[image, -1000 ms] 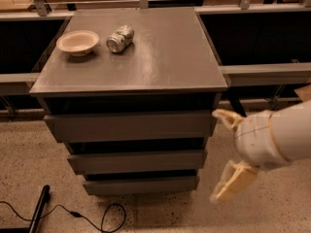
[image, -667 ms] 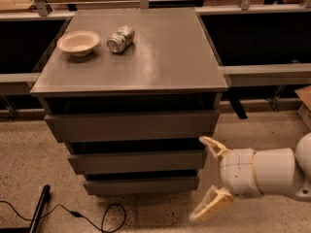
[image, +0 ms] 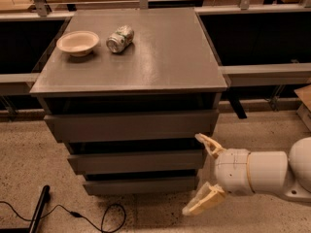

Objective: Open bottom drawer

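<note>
The bottom drawer (image: 141,185) is the lowest dark grey flat front of the cabinet, and it sits shut, stepped back under the middle drawer (image: 136,161) and top drawer (image: 129,126). My gripper (image: 198,174) is at the cabinet's lower right corner, level with the middle and bottom drawers. It is open: one cream finger (image: 208,143) points up-left by the middle drawer's right end, the other (image: 203,202) hangs low, right of the bottom drawer's end. It holds nothing.
On the cabinet top (image: 160,57) lie a cream bowl (image: 77,42) and a crushed can (image: 120,38) at the back left. A black cable (image: 87,216) and a dark bar (image: 38,212) lie on the speckled floor, front left. Dark shelving flanks the cabinet.
My gripper has moved left and down, from beside the cabinet's right side to its lower right corner. Its fingers stay spread. The drawers have not moved.
</note>
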Controlling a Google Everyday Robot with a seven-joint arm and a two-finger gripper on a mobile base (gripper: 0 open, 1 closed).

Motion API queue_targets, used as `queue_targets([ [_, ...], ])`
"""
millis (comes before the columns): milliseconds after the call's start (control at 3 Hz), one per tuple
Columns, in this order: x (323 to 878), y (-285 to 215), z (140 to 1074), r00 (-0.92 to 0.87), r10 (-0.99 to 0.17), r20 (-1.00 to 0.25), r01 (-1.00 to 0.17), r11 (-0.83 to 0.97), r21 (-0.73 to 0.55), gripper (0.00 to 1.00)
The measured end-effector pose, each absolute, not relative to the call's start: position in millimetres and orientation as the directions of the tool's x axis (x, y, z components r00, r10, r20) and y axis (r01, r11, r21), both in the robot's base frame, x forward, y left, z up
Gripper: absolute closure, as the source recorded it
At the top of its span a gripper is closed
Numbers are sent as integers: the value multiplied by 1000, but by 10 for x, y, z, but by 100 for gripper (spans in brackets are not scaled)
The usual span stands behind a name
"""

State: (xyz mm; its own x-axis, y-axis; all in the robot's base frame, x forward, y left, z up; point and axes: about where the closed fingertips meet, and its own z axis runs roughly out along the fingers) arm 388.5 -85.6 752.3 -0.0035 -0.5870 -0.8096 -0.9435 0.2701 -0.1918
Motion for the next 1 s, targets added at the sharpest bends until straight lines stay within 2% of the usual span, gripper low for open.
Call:
queue_targets([
  [667,4339,-829,6272,210,-606,-767,-956,37,-291,0],
  [1000,4383,-915,5610,291,-680,-673,-942,-78,-328,0],
])
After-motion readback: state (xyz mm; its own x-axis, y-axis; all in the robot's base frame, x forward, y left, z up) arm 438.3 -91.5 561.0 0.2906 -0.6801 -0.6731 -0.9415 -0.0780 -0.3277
